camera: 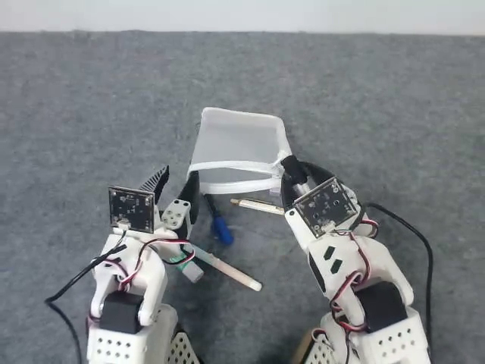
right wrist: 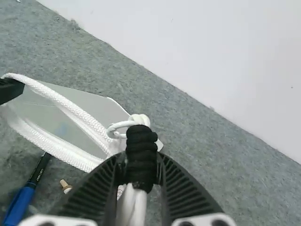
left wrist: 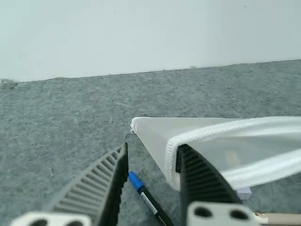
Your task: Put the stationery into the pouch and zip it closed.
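Nearest the arm bases, a white pen is seen lying on the grey felt surface. A blue-capped pen and a beige pencil are laid just beyond it, outside the pouch. The left gripper is part open, with one finger set at the left corner of the white mesh pouch. The right gripper is clamped on the black zipper pull at the right corner. Farther off, the felt is bounded by a plain white wall.

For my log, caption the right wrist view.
Right gripper shut on the pouch zip pull; blue pen lies outside.
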Motion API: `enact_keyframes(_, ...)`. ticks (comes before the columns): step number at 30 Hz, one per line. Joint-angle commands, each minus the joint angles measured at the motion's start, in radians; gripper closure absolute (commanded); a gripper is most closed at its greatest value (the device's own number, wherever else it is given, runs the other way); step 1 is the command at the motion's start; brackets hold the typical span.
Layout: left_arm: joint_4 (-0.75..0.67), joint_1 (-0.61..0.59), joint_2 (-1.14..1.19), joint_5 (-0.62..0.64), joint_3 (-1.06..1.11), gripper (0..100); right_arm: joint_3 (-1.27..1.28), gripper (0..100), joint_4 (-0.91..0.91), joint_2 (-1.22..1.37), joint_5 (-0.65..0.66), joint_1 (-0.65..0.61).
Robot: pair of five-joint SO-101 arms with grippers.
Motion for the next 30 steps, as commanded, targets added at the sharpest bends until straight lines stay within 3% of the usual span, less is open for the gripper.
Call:
enact_keyframes(1,0.028,0.005,0.005,-0.009,-0.054,84,-0.018,99.2,0.010,-0.018,0.014,-0.013)
enact_keyframes(16,0.005,0.003,0.763,-0.003,-0.403,84,-0.018,99.2,0.010,-0.010,0.017,-0.015)
enact_keyframes(20,-0.044,-0.003,0.848,-0.003,-0.415,86,-0.018,99.2,0.010,-0.010,0.017,-0.015)
enact_keyframes(25,-0.041,-0.005,0.858,-0.008,-0.437,99,-0.018,98.9,0.010,-0.010,0.014,-0.012)
enact_keyframes(30,-0.038,-0.009,0.858,-0.008,-0.438,99,-0.018,92.5,0.010,-0.010,0.012,-0.012)
